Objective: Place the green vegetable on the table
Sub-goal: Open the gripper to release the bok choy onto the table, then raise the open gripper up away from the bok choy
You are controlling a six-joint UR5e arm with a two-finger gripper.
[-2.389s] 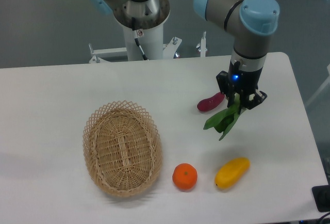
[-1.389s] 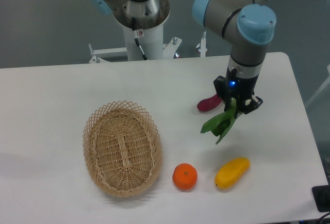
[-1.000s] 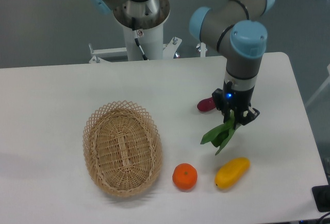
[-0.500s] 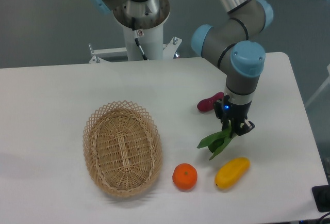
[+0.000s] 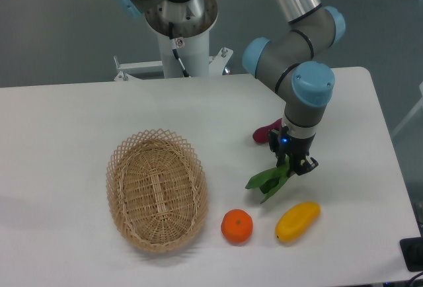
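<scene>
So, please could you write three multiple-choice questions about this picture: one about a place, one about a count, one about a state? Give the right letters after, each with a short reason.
1. Where is the orange fruit?
A. inside the basket
B. on the table, between the basket and the yellow fruit
C. in the gripper

2. How many loose food pieces lie on the table, not counting the held one?
A. one
B. three
C. five

3. What is the state of the gripper?
A. open above the basket
B. shut on the green vegetable
C. shut on the yellow fruit

Answers:
1. B: the orange fruit lies on the table, with the basket on one side and the yellow fruit on the other.
2. B: orange fruit, yellow fruit and purple-red piece.
3. B: the gripper pinches the stalk end of the green vegetable, its leaves hanging low near the table.
</scene>
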